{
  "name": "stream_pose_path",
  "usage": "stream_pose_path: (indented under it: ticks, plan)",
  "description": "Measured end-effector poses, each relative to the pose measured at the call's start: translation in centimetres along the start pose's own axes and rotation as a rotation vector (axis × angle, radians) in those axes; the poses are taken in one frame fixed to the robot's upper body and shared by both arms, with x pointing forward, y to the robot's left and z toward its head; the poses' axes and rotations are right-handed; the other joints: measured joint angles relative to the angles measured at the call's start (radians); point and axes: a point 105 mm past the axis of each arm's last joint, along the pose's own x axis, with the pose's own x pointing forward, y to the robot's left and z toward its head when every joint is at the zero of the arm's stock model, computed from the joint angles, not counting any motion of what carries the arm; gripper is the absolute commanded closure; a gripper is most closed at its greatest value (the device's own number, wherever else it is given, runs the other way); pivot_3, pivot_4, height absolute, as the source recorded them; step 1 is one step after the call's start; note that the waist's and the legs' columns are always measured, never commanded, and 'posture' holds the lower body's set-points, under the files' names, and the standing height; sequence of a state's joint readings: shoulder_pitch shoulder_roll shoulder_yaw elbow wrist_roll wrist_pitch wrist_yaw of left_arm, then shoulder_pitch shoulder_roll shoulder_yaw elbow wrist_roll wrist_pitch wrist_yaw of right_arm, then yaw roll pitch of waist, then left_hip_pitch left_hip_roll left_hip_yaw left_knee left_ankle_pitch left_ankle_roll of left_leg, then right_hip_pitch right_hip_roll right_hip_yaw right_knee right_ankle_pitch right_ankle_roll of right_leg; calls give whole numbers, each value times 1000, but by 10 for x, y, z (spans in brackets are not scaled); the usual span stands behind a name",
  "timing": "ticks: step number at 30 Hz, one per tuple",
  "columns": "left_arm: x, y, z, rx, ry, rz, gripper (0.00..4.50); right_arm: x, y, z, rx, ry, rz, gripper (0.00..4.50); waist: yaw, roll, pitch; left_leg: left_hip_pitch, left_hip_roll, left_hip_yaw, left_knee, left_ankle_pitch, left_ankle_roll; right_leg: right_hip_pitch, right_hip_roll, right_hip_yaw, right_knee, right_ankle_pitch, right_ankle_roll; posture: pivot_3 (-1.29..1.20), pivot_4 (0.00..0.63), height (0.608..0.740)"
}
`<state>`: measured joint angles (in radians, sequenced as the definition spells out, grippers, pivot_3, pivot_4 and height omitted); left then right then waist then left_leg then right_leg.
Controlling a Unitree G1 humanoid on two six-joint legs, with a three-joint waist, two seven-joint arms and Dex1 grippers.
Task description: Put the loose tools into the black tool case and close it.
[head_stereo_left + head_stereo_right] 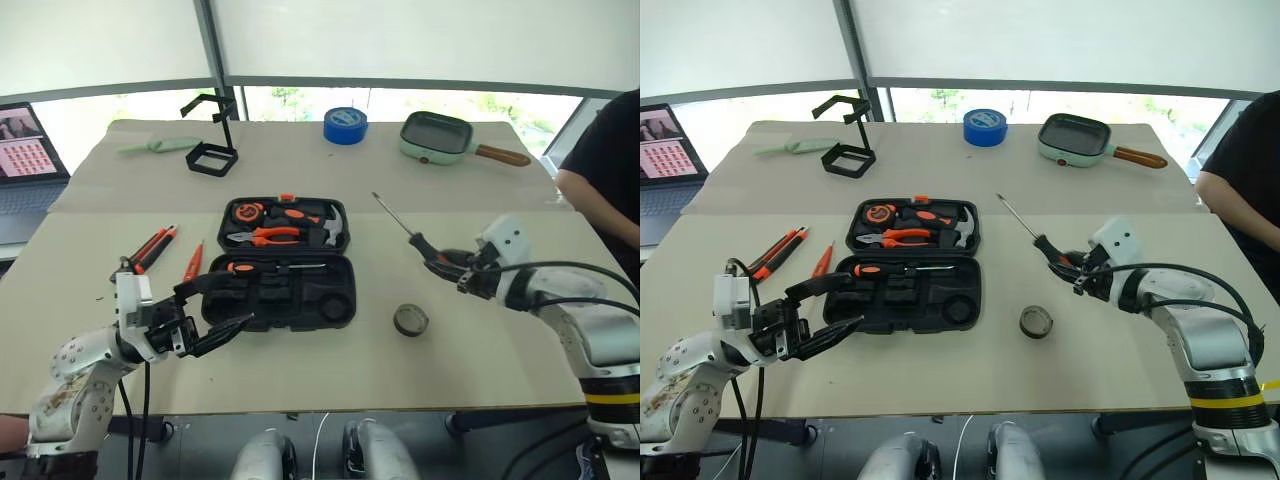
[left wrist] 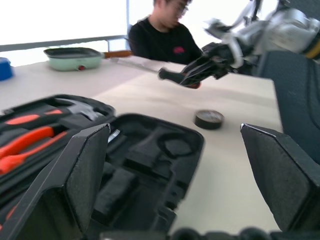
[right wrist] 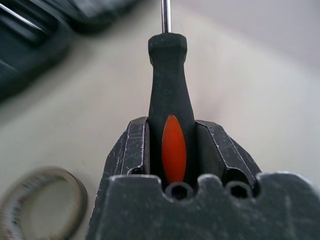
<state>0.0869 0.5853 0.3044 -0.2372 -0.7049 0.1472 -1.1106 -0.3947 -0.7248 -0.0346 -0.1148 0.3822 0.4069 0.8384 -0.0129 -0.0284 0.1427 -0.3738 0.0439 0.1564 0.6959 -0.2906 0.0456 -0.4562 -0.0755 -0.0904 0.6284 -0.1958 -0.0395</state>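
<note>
The long screwdriver is clamped by its handle in the right tool, right of the open black tool case on the tabletop. I'd line the shaft up with its slot before lowering. Left tool is spread wide, holding nothing.

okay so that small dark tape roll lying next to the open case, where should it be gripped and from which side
Come from straight above: the small dark tape roll lies flat on the table, hole up. Put one finger in the hole and one outside, pinching its wall.
</note>
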Motion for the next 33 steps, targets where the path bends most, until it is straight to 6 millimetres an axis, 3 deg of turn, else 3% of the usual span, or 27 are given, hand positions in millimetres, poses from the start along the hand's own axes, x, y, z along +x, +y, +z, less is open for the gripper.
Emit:
stream_pose_path:
  ticks: [4, 6, 9, 12, 21, 32, 33]
  plan:
    - [-27, 11, -6, 22, 44, 137, 0, 46, 34, 48, -206, -39, 306, 3503, -25, 0, 1, 4, 4, 1, -2, 1, -2, 0, 1, 0, 2, -1, -2, 0, 150, 740]
    - [-42, 14, -8, 27, 85, 181, 0, 67, 51, 59, -287, -13, 413, 3503, -24, 0, 1, 3, 5, -1, -2, 2, -4, -1, 2, -4, 3, -2, -5, 0, 150, 740]
    - [-58, 17, -7, 36, 121, 219, 0, 94, 70, 53, -303, 74, 503, 3503, -9, 0, 1, 1, 5, -1, -3, 3, -6, -3, 1, -5, 4, -3, -12, 0, 150, 740]
    - [-62, 19, -4, 53, 121, 230, 0, 111, 82, 40, -326, 165, 546, 3503, 6, 0, 1, -1, 2, -1, -2, 5, -10, -3, -2, -6, 3, 1, -17, 0, 150, 740]
    - [-59, 18, -7, 45, 117, 226, 0, 130, 79, 4, -406, 390, 513, 3503, -1, 0, 1, -6, 1, 0, 0, 3, -7, -4, -3, -7, 0, 3, -13, 0, 150, 740]
    - [-52, 18, -6, 71, 117, 202, 0, 138, 80, 3, -448, 404, 508, 3503, -2, 0, 1, -1, 3, -1, -1, 5, -12, -3, -2, -6, 3, 0, -11, 0, 150, 740]
    - [-52, 18, -6, 71, 117, 202, 0, 139, 80, 3, -446, 401, 508, 3003, -3, 0, 1, -1, 3, -1, -1, 5, -12, -3, -2, -6, 3, 0, -11, 0, 150, 740]
